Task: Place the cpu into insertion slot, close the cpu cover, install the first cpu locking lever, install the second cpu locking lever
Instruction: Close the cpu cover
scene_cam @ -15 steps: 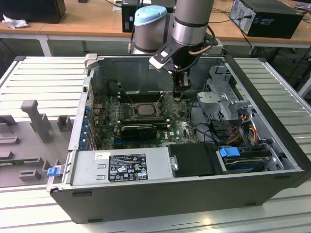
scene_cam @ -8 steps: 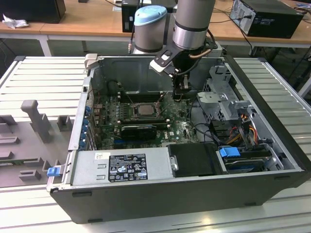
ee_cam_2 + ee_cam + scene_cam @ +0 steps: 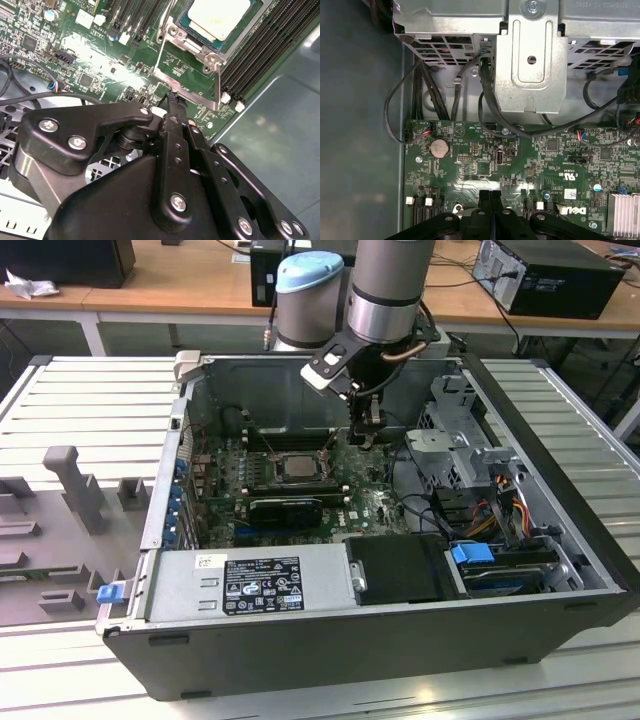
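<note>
Inside the open computer case [image 3: 330, 640], on the green motherboard [image 3: 370, 505], the cpu [image 3: 297, 466] lies flat in the insertion slot [image 3: 268, 470], its pale metal top facing up. In the second wrist view the cpu [image 3: 220, 17] sits square within the socket frame. The cpu cover [image 3: 219, 85] is swung open off it, a silvery frame with green board showing through its cut-out centre. A thin wire lever [image 3: 167, 15] slants up beside the slot.

As the exterior view shows it, the gripper [image 3: 366, 430] hangs at about two o'clock from the cpu, close above the board and clear of the chip. In the second wrist view the gripper [image 3: 172, 97] has its tip just beside the free edge of the open cover; whether it touches cannot be told. In the first wrist view the gripper [image 3: 490, 195] has its two black fingers [image 3: 484, 197] pressed together with only a hairline between them and nothing gripped.

In the exterior view the labelled power supply [image 3: 250, 580] lies at six o'clock from the cpu and the metal drive cage [image 3: 455, 440] at three o'clock. The first wrist view shows a coin battery [image 3: 439, 147] on the board, black cables [image 3: 395, 110] looping off its edge, and a finned heat sink [image 3: 625, 212]. Long black memory slots [image 3: 265, 50] run alongside the socket.
</note>
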`<state>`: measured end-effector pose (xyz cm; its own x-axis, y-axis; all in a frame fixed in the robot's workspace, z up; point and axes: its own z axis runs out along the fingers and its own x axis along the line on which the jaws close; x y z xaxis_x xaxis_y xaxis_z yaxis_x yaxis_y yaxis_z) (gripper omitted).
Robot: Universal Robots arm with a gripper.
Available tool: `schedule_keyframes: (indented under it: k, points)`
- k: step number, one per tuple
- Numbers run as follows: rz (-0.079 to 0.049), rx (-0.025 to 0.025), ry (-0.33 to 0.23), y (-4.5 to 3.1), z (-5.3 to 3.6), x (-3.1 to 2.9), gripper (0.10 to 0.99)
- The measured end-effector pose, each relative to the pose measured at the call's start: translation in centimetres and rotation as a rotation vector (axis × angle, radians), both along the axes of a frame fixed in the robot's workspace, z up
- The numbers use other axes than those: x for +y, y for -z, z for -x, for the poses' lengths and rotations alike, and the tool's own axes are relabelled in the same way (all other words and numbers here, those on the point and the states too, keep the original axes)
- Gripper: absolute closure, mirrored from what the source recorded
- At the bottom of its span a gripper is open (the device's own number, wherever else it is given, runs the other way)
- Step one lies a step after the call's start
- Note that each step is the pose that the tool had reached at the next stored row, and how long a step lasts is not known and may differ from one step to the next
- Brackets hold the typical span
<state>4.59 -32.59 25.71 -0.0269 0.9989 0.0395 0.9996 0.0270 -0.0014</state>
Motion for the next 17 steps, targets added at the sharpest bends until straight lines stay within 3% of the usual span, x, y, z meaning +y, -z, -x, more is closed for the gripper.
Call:
schedule_keyframes:
  k: [17]
  points:
    - [-0.003,0.0,0.0,0.02,2.17,0.0,0.98]
